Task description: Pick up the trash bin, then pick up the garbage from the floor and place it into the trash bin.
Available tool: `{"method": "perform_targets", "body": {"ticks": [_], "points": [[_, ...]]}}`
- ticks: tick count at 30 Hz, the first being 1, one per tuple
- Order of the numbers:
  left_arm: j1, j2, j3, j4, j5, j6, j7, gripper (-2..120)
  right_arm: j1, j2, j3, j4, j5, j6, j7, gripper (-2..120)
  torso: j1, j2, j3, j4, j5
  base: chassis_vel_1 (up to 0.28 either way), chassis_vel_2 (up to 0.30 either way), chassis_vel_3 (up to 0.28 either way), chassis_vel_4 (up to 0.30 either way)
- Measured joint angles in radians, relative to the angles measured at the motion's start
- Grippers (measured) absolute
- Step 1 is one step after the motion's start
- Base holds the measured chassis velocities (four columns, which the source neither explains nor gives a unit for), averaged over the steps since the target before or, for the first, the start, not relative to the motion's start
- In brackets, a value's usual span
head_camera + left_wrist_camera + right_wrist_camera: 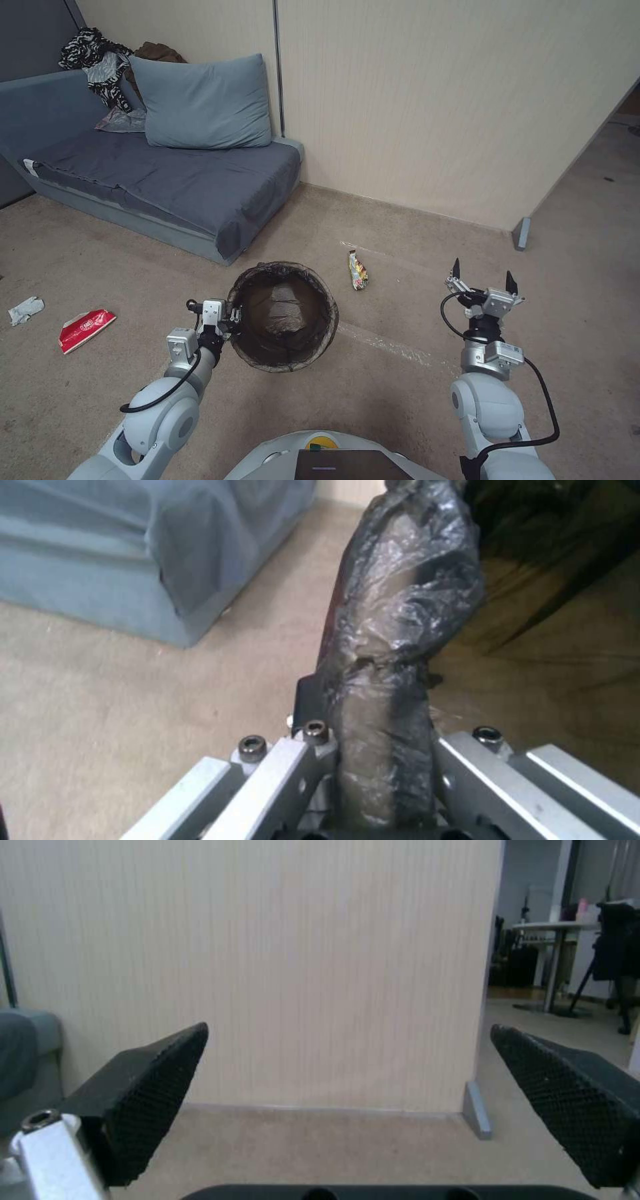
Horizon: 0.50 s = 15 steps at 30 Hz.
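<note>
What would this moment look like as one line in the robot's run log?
left pincer: shut on trash bin rim | right pincer: open, empty | yellow snack wrapper, red wrapper, crumpled paper: on floor

The left hand (230,319) is clamped closed in front, while the right hand (483,280) hangs raised, fingers spread wide.

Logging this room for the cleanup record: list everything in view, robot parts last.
trash bin: one, dark liner over rim, held at its rim in front of the robot
snack wrapper: one, yellow, floor beyond the bin
red-and-white wrapper: one, floor at left
crumpled paper: one, white, floor far left
sofa: one, blue-grey, left against the wall
pillow: one, blue-grey, on the sofa
clothes: a pile, black-white and brown, sofa corner
partition wall: one, cream, ahead
left gripper: jaws clamped on the bin's lined rim
right gripper: jaws open, empty, above the floor
</note>
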Motion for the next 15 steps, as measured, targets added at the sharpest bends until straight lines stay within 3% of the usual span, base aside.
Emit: {"method": "perform_targets", "body": {"ticks": [15], "points": [[0.022, -0.052, 0.032, 0.027, 0.029, -0.011, -0.016, 3, 0.0, 0.028, -0.001, 0.0, -0.027, 0.005, 0.0, 100, 0.0, 0.0, 0.0, -0.0001, 0.0, 0.0, 0.0, 0.0, 0.0]]}}
